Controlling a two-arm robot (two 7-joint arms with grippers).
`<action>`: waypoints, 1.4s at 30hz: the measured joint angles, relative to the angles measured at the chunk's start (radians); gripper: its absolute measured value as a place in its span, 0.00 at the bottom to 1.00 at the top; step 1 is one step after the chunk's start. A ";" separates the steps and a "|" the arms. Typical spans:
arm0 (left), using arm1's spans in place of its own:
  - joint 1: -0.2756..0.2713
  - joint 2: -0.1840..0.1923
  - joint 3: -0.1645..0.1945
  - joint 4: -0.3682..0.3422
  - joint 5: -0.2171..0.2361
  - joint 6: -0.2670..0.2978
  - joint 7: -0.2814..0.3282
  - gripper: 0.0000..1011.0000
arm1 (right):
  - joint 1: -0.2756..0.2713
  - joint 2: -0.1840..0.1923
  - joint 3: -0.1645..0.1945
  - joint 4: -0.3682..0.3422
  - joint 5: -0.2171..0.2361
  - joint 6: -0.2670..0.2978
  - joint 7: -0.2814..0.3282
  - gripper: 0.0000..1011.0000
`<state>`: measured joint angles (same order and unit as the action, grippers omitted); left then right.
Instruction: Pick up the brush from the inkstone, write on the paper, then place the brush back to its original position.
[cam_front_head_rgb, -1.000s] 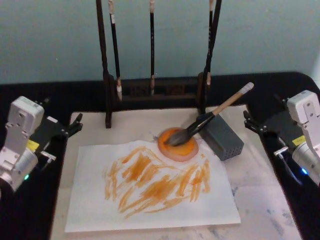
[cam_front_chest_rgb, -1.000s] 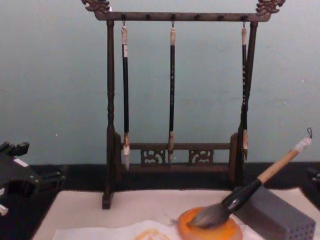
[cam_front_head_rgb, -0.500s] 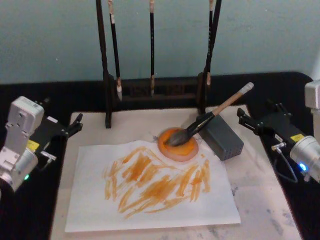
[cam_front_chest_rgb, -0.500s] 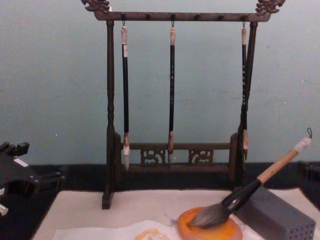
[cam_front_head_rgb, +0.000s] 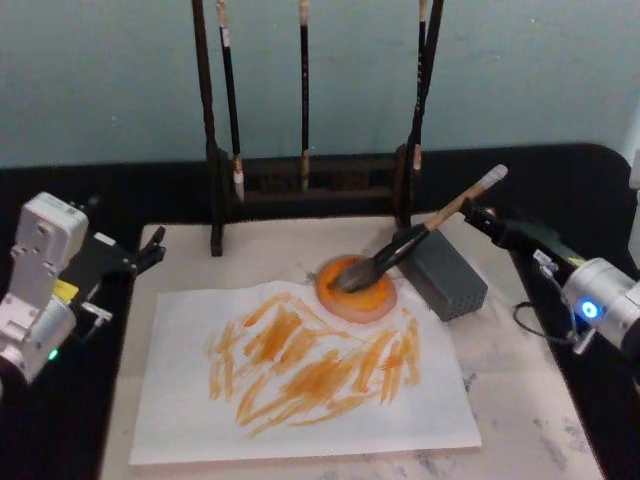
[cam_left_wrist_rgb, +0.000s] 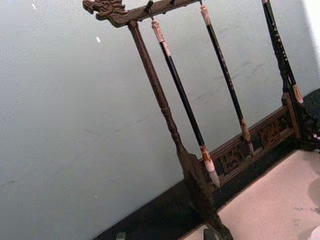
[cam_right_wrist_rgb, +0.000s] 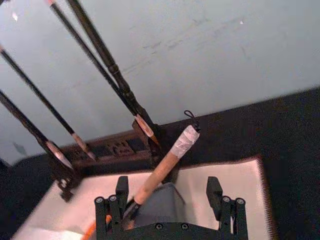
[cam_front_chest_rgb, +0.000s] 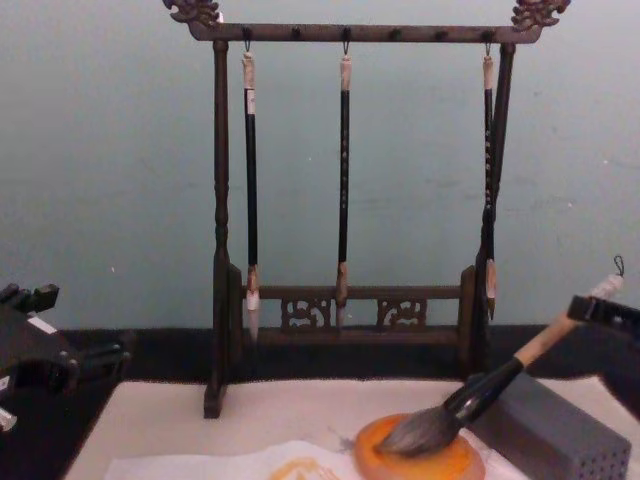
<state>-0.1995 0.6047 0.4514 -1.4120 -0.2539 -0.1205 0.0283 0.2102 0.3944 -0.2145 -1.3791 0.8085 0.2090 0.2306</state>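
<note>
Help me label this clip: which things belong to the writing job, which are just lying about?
Job: brush, inkstone, paper, right gripper at the brush handle.
Lying about: rack, hanging brushes, grey block, mat; left gripper parked left.

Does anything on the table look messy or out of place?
Only the paper: orange strokes smear across it. The brush rests tilted, bristles on the inkstone, handle on the grey block, right gripper open at its end.

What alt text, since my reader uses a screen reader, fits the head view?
The brush lies with its bristles on the orange inkstone and its handle propped on a grey block, the right gripper close beside the handle's upper end. The paper carries orange strokes; the left gripper sits parked at left.
</note>
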 joint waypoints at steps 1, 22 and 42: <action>0.000 0.000 0.000 0.000 0.000 0.000 0.000 0.99 | 0.006 -0.012 0.007 0.007 0.028 0.017 -0.001 0.99; 0.000 0.000 0.000 0.000 0.000 0.000 0.000 0.99 | 0.081 -0.125 0.033 0.096 0.243 0.102 -0.076 0.99; 0.000 0.000 0.000 0.000 0.000 0.000 0.000 0.99 | 0.175 -0.139 -0.020 0.237 0.277 0.065 -0.055 0.99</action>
<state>-0.1995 0.6047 0.4514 -1.4120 -0.2539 -0.1205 0.0282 0.3848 0.2550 -0.2348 -1.1425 1.0853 0.2739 0.1753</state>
